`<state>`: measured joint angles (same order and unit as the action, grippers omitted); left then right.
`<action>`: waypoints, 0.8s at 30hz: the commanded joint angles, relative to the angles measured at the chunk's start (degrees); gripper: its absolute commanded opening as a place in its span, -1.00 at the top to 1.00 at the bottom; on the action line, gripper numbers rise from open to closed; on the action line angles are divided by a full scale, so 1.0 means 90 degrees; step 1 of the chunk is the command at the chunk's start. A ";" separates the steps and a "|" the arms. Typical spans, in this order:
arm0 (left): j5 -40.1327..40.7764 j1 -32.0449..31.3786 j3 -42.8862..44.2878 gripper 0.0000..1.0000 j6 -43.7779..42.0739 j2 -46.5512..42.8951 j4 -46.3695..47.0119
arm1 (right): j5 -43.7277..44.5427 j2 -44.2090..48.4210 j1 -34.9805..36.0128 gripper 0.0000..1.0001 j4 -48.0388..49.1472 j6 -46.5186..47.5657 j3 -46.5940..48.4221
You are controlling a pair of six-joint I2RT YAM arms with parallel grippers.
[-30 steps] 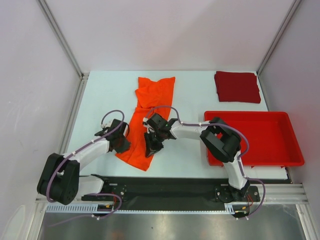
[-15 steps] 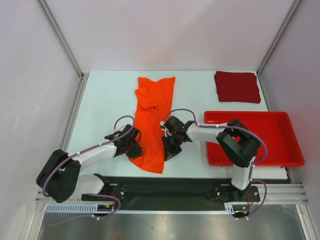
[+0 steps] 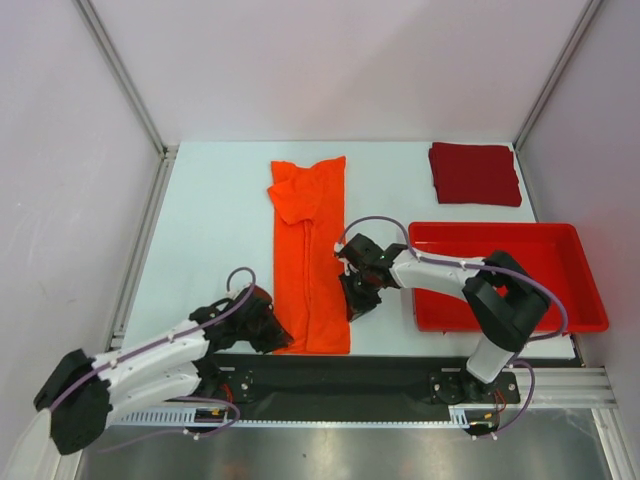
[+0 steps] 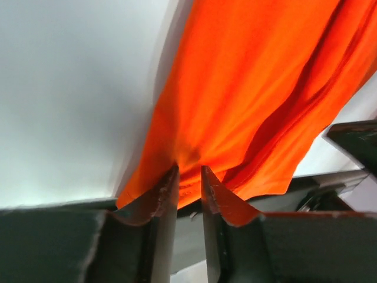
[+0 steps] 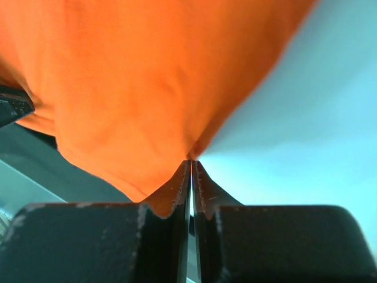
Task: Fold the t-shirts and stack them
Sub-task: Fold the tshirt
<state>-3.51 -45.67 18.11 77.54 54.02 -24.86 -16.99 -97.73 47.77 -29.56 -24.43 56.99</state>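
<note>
While the orange t-shirt (image 3: 310,260) lies in the top view as a long narrow strip, collar end far and hem at the near edge of the tabletop (image 3: 220,220), the left hand (image 3: 268,330) sits at its near left corner and the right hand (image 3: 357,300) at its right edge a little farther up. The lengthwise fold looks done and the crosswise fold seems to be still to come. The dark red t-shirt (image 3: 474,173) rests as a folded square at the far right corner, well apart. The next move probably calls for gripping the hem afresh before carrying it toward the collar, evenly, so the strip does not skew. The red tray (image 3: 495,228) lies between the right arm and the dark red square, but a later carry to the stack can pass behind it. In the left wrist view, the fingers (image 4: 165,194) are slightly open at the orange hem, with only a narrow slit between them. In the right wrist view, the fingers (image 5: 177,188) are pressed together on the cloth's edge, with pale tabletop beside it.
</note>
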 commanded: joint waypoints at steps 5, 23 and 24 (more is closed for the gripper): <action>0.0604 -0.0121 0.0126 0.19 0.0174 -0.1353 -0.2625 | -0.0006 0.1024 -0.0005 0.70 -0.0104 -0.0488 -0.0520; 0.1103 -0.0336 0.0840 -0.10 -0.0188 -0.1412 -0.3848 | -0.1043 0.2237 0.0698 -0.18 0.3137 -0.3611 -0.3002; 0.1141 -0.0345 0.0849 -0.11 -0.0207 -0.1383 -0.3897 | -0.0954 0.2236 0.0727 -0.18 0.3225 -0.3769 -0.3051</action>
<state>4.75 -48.23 25.63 75.50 41.65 -56.38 -26.79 -78.52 53.93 -9.21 -49.84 30.68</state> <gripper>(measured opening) 0.550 0.592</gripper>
